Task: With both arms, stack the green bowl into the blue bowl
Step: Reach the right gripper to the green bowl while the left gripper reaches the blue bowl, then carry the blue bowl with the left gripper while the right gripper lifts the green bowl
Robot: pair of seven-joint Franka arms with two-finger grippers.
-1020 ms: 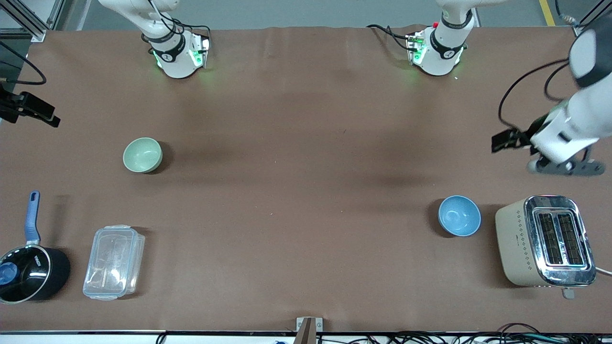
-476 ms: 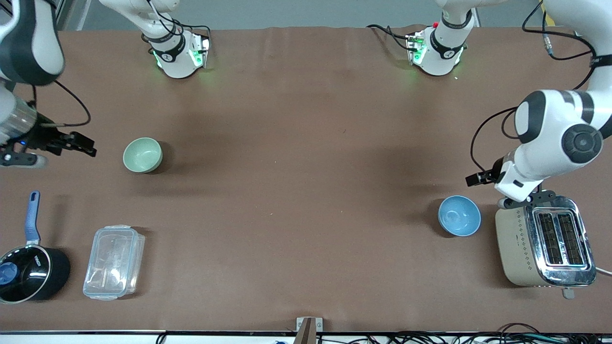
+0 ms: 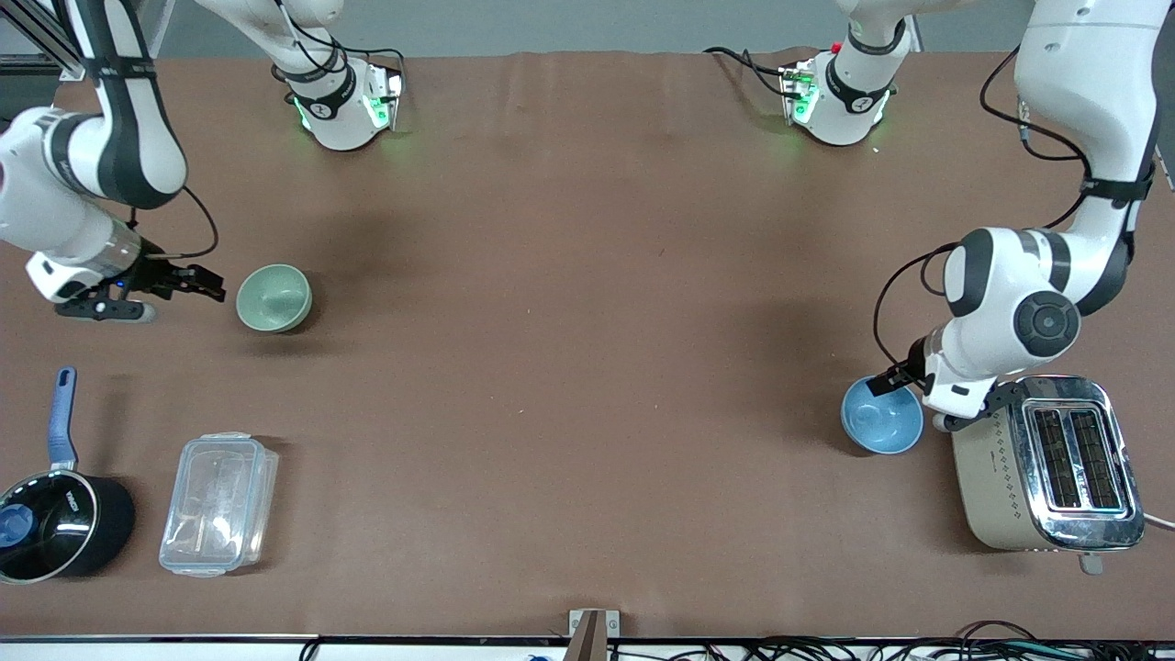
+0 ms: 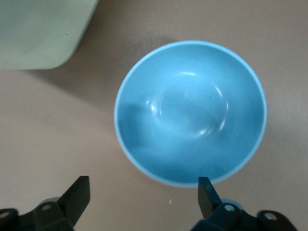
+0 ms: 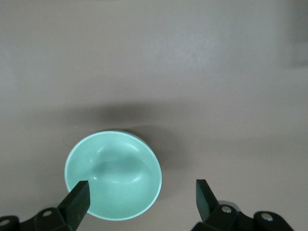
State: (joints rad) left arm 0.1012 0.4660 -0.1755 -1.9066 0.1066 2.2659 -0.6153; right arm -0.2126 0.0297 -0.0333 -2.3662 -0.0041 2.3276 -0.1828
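The pale mint-green bowl [image 3: 274, 296] stands upright on the brown table toward the right arm's end. My right gripper [image 3: 207, 283] hangs open just beside its rim; in the right wrist view the green bowl [image 5: 113, 175] lies partly between the open fingertips [image 5: 79, 195]. The light-blue bowl [image 3: 881, 415] stands upright toward the left arm's end, beside the toaster. My left gripper [image 3: 889, 381] is open over the bowl's rim; in the left wrist view the blue bowl [image 4: 190, 112] sits just ahead of the open fingertips [image 4: 206, 191]. Both grippers are empty.
A beige toaster [image 3: 1046, 464] stands right beside the blue bowl, and its corner shows in the left wrist view [image 4: 41, 31]. A clear plastic box [image 3: 218, 504] and a black saucepan with a blue handle [image 3: 50, 514] stand near the front edge at the right arm's end.
Both arms have swung in from the table's ends. My right gripper has come down beside the green bowl; my left gripper has dropped over the blue bowl's rim. The bowls have not moved.
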